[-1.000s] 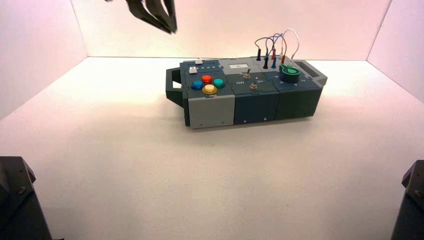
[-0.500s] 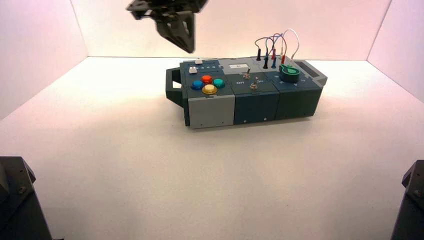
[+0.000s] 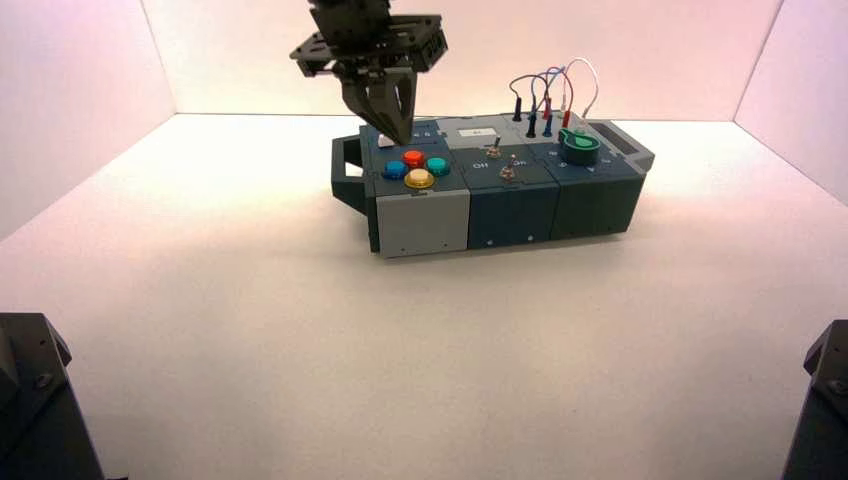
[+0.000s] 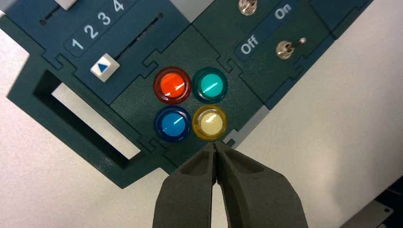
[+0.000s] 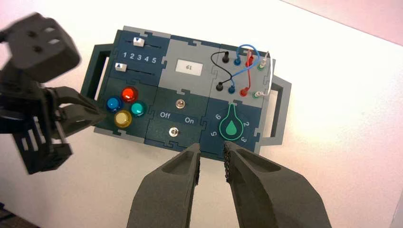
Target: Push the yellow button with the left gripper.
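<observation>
The yellow button [image 4: 210,123] sits at the front of a cluster of coloured buttons on the box's left end [image 3: 419,179]. My left gripper [image 4: 215,145] is shut with nothing between its fingers. In the left wrist view its joined tips lie just off the yellow button's rim. In the high view the left gripper [image 3: 402,138] hangs above the box's left end, clear of the buttons. The right wrist view shows it beside the buttons [image 5: 100,115]. My right gripper [image 5: 211,153] is open and empty, held high off the box's front side.
Round the yellow button are a blue button [image 4: 172,123], a red-orange button [image 4: 172,85] and a teal button [image 4: 209,84]. Two sliders [image 4: 104,67], two toggle switches [image 4: 284,49], a green knob [image 5: 231,126] and looped wires [image 3: 550,85] fill the box. A handle [image 3: 348,170] juts from its left end.
The left gripper came down and to the right from the top of the high view to above the box's left end, and its fingers closed.
</observation>
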{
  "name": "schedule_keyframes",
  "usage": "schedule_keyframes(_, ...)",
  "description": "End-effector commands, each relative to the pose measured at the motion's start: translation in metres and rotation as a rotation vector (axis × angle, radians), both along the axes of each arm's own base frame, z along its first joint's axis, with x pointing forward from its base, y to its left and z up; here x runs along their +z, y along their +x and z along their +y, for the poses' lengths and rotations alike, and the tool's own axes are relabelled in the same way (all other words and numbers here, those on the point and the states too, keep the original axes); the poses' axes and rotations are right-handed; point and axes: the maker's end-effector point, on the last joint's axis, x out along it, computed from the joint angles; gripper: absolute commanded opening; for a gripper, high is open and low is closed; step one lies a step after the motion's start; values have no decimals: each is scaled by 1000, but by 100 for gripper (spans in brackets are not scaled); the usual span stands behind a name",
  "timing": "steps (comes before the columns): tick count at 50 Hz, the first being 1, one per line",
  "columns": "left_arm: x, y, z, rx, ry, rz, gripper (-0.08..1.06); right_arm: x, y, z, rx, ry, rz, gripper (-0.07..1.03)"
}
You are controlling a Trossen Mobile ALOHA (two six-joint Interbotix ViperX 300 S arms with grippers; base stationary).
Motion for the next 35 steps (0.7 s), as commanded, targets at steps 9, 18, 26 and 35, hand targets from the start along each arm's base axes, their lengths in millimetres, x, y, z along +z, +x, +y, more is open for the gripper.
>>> schedule_keyframes(9,6,13,-11,-11,-15,-23,-3,13,1,1,-9,23,-32,30)
schedule_keyframes(18,3,15,-15,-17,-12,-15,-3,12,0,1,-9,22,-29,30)
schedule_keyframes(26,-2,16,-16,-18,-5,-4,-3,12,0,1,-9,22,-28,30)
schedule_keyframes(35,-8,15,-18,-27,6,15,-3,13,-1,1,-9,22,-29,30)
